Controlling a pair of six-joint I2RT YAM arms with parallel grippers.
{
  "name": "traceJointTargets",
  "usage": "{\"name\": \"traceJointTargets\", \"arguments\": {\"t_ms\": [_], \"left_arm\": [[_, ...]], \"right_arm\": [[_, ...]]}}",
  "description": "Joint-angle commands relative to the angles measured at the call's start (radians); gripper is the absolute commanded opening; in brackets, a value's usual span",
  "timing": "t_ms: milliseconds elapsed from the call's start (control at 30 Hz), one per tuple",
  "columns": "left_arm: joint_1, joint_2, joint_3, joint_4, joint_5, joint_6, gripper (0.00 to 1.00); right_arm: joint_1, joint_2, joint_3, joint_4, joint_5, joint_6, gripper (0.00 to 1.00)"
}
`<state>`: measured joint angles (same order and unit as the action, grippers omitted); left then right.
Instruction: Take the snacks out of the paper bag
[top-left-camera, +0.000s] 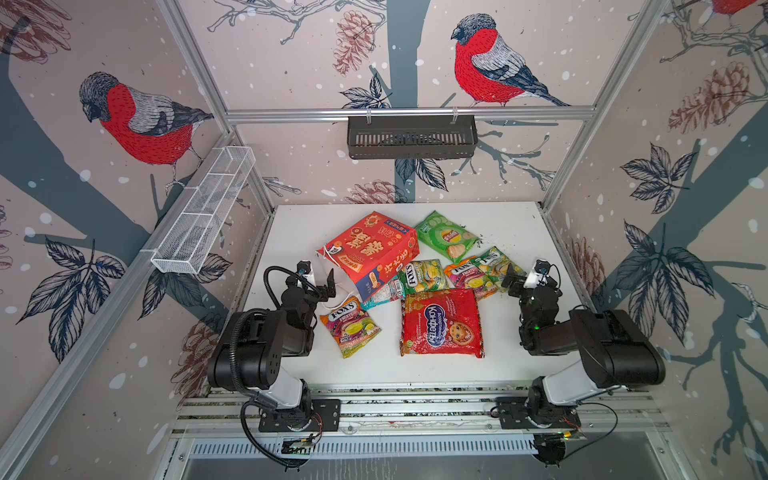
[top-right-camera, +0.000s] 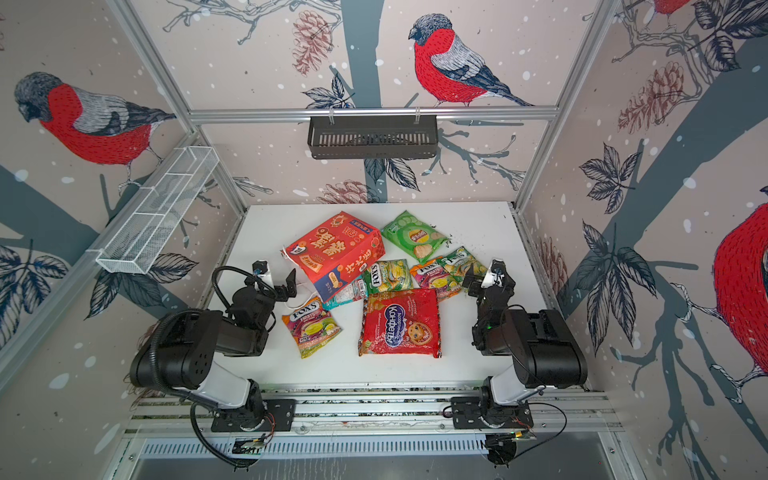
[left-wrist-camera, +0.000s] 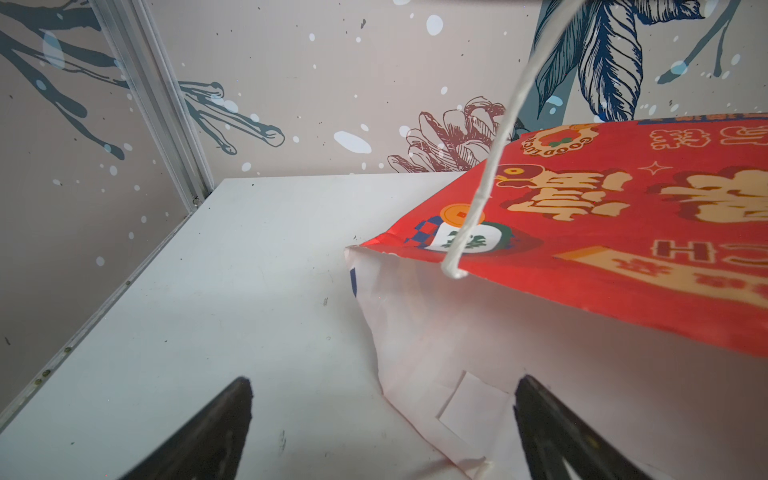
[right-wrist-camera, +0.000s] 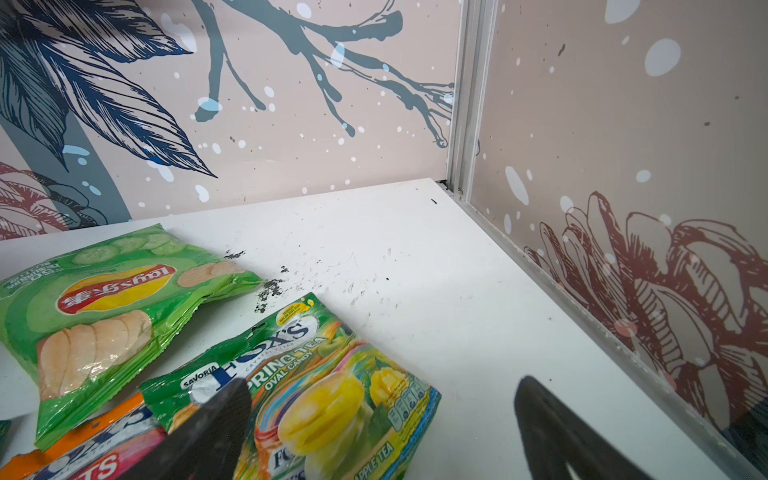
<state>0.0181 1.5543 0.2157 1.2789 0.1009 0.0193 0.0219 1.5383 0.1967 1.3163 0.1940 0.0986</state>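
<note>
Snacks (top-left-camera: 422, 276): six packets lie clear on the surface (top-left-camera: 299, 232). The large red packet (top-left-camera: 440, 322) is at 6 o'clock of its middle, the green chip bag (top-left-camera: 446, 235) at 1 o'clock, and four Fox's packs (top-right-camera: 432, 276) spread from 8 o'clock round to 2 o'clock.
Paper bag (top-left-camera: 370, 249): it lies on its side at 11 o'clock, mouth turned toward 8 o'clock. The white inside seen from the left wrist is bare; deeper in is hidden.
Left to do: a teal packet (top-left-camera: 382, 296) pokes out at the bag's 6 o'clock edge, and I cannot tell whether it sits inside or under the bag. I judge the task nearly done, with this one pending.
Left tool (left-wrist-camera: 384, 380): released, jaws wide, grasping nothing, at the bag's mouth. A cord handle (left-wrist-camera: 498, 137) runs past it; I cannot tell whether they touch.
Right tool (right-wrist-camera: 382, 382): released, jaws wide, empty, poised over the green Fox's pack at 2 o'clock. I cannot tell whether it touches the pack.
</note>
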Motion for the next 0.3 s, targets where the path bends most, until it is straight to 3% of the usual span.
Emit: {"name": "traceJointTargets", "arguments": {"t_ms": [0, 267], "left_arm": [[0.000, -0.002, 0.000, 0.054, -0.005, 0.008, 0.98], [0.000, -0.002, 0.000, 0.054, -0.004, 0.008, 0.98]], "right_arm": [[-0.002, 0.005, 0.009, 0.005, 0.001, -0.008, 1.00], [-0.003, -0.001, -0.003, 0.021, -0.005, -0.009, 1.00]]}}
